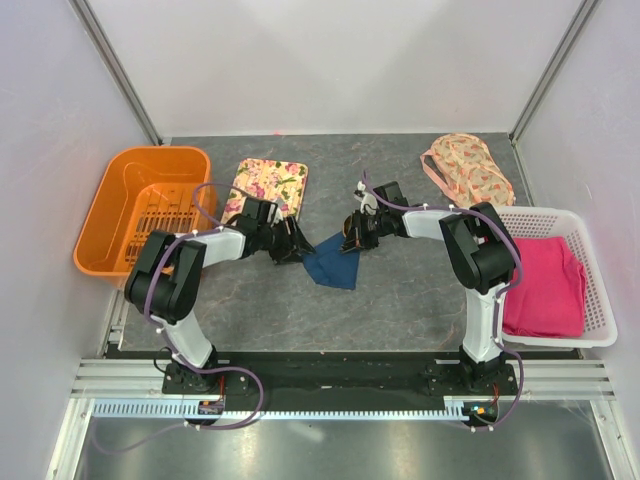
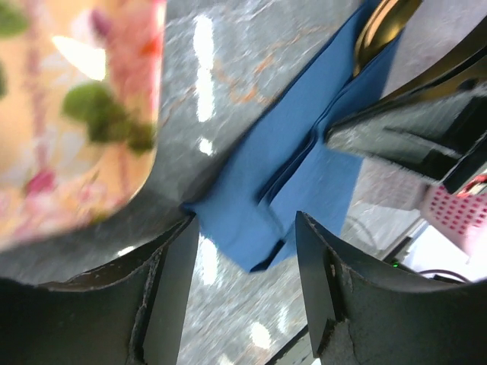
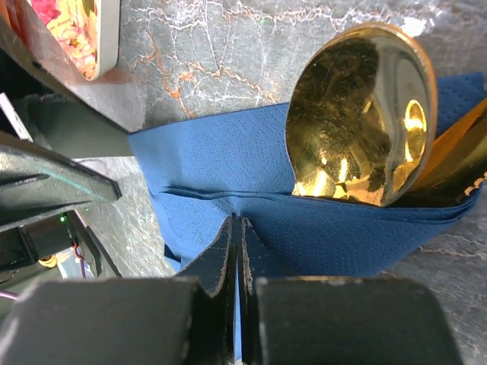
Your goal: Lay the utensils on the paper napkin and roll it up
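The navy paper napkin [image 1: 330, 262] lies partly folded on the grey table. In the right wrist view a gold spoon [image 3: 358, 114] rests bowl-up on the napkin [image 3: 221, 163], with another gold utensil [image 3: 456, 156] beside it, both partly under a fold. My right gripper [image 3: 237, 222] is shut on a pinched fold of the napkin; it also shows in the top view [image 1: 352, 238]. My left gripper [image 2: 245, 222] is open, its jaws either side of the napkin's corner [image 2: 259, 220], not closed on it; it shows in the top view [image 1: 293, 247] at the napkin's left edge.
The floral tray [image 1: 268, 185] lies just behind the left gripper. An orange basket [image 1: 150, 205] stands at far left. A white basket [image 1: 590, 225] with a pink cloth [image 1: 545, 285] is at right. A floral fabric piece [image 1: 468, 168] lies at back right.
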### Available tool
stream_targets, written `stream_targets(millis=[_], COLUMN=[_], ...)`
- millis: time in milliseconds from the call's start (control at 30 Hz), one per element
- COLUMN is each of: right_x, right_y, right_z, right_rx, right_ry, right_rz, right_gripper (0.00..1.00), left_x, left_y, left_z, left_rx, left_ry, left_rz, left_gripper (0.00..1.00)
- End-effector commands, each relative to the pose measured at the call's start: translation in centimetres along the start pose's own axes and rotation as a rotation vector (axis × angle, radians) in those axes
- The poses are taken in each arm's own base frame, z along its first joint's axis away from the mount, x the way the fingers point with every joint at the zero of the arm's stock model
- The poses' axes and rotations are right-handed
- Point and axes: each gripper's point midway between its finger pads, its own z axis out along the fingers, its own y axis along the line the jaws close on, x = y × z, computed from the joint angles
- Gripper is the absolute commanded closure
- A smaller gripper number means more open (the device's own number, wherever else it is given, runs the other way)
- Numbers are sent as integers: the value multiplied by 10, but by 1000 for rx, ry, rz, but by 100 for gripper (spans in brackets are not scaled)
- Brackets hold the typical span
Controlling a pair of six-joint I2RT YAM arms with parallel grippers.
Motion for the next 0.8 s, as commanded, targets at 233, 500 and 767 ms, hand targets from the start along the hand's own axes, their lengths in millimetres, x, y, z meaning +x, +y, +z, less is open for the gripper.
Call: stream_targets(millis=[233,500,767], right_x=[50,48,49], right_y=[-41,-41,-43], right_z=[10,11,11], right_rx=[132,133,139], right_ry=[141,139,138], right_rz=[61,65,68], right_gripper=[100,100,100], left_x=[3,9,10], left_y=[-5,-14,-7], left_z=[32,44,47], left_rx=[83,128,107], left_ry=[15,35,42], left_rz=[-15,5,28], left_gripper=[41,36,33])
